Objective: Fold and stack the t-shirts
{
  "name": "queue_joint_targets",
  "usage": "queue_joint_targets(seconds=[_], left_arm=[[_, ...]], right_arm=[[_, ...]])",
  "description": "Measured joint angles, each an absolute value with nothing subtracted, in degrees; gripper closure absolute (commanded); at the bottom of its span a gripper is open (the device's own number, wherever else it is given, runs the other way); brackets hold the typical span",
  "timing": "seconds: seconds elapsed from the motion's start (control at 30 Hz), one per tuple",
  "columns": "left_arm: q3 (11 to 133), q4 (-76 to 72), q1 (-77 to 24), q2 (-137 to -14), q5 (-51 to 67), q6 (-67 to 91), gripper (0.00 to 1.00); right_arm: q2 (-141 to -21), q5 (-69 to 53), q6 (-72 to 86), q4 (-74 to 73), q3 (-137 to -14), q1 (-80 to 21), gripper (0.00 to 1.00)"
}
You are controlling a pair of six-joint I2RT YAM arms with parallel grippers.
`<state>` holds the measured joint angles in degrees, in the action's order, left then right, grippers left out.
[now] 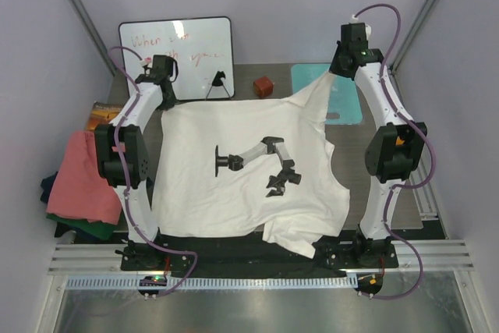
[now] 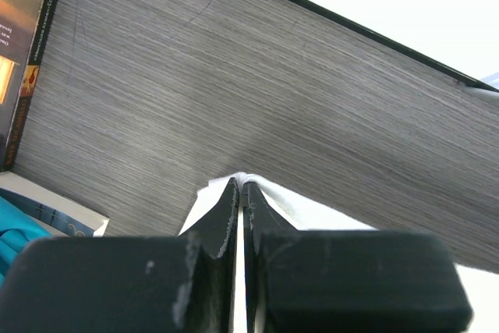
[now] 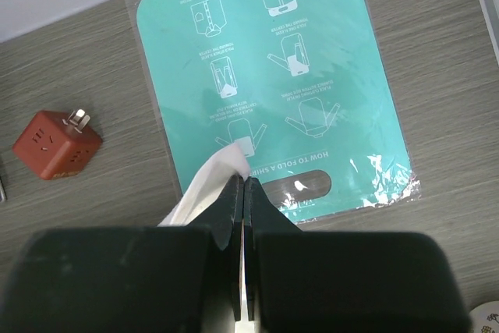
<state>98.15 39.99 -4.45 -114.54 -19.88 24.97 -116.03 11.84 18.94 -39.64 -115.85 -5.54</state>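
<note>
The big white t-shirt lies spread across the middle of the table, front up, with a grey-and-black print on its chest (it looks like a jointed arm). Both arms reach to its far edge.

The left gripper has its jaws pressed together on the far left corner of the white shirt; in the left wrist view a small peak of white cloth pokes out between the fingertips, low over the wood-grain top. The right gripper is likewise clamped on the far right corner, and that corner is drawn up off the table, so the cloth rises in a slope toward it. Below this gripper sits the teal mat printed with folding diagrams, and a red cube stands just beside the mat's left edge.

The shirt's near right hem is rumpled and bunches toward the near edge of the table.

Off to the left there is a pile of other shirts: a salmon-pink one on top, a dark green one showing under its near edge, and a bit of navy at the far left side. A whiteboard with faint red writing leans at the back.
</note>
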Motion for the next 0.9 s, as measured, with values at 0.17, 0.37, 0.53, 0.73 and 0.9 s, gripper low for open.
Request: queue_joint_targets(seconds=[0.17,0.37,0.53,0.73,0.9], left_arm=[[98.1,39.7,-4.4,-114.5,-19.5,24.9,1.0],[98.1,39.6,-4.4,-114.5,-19.2,24.8,1.0],[98.1,39.6,-4.4,-114.4,-19.3,24.7,1.0],[98.1,39.7,-4.5,-114.1,-19.8,23.6,1.0],[97.7,41.4,-6.5,-113.1,-23.9,21.1,1.0]], right_arm=[[-116.7,11.8,18.6,-40.7,-116.8,-6.1,0.99],[-117.9,12.2,18.3,-41.9,-116.9,-6.1,0.99],[-117.9,12.5,17.9,-42.2,-116.0,-6.3,0.99],[-115.7,12.3,17.9,-41.3,-108.7,-6.7,0.99],[-111.6,12.1,18.2,-41.5,-100.0,-7.1,0.99]])
